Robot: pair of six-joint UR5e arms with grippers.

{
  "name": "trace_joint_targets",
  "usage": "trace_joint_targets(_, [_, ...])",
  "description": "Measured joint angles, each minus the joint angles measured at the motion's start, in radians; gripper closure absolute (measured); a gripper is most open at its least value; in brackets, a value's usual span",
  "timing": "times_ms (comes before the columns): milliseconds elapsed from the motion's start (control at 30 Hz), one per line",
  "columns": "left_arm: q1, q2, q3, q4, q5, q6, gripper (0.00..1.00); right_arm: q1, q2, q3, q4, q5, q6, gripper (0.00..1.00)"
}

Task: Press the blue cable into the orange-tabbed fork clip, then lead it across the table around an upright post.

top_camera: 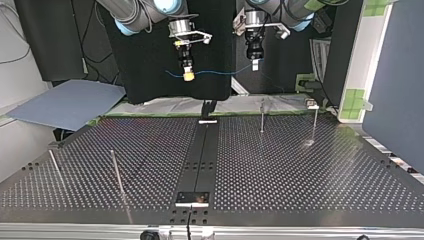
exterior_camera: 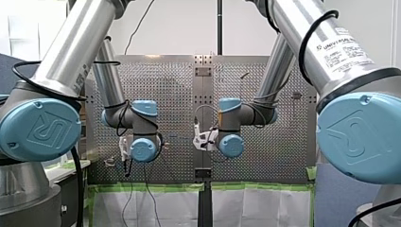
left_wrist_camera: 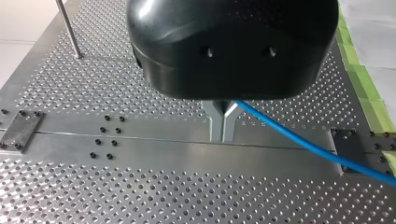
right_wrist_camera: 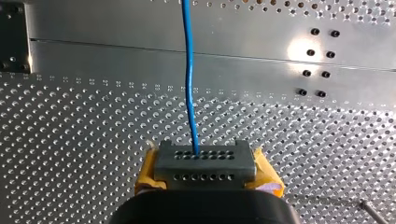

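Both clamped tight on the cable: my left gripper and right gripper string it high at the top view's 12 o'clock; I fear pulling apart slips it loose

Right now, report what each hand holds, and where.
Both grip the blue cable: my right hand near one end, my left hand further along.
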Motion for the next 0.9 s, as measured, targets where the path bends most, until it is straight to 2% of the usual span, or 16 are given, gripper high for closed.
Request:
trace_joint_targets(600, [0.0,0.0,0.0,0.0,0.0,0.0,1.0,0.0,0.0,0.0,0.0,0.0,0.0,1.0])
trace_joint_targets(700, [-0.003,-0.009,-0.009,0.0,0.007,0.008,1.0,0.009,0.009,0.006,0.008,0.009,0.0,1.0])
trace_joint_targets(833, [-0.004,-0.037,-0.042,0.0,0.015,0.019,1.0,0.032,0.039,0.01,0.03,0.036,0.0,1.0])
trace_joint_targets(900, [-0.004,-0.044,-0.058,0.0,0.016,0.02,1.0,0.036,0.056,0.01,0.033,0.044,0.0,1.0])
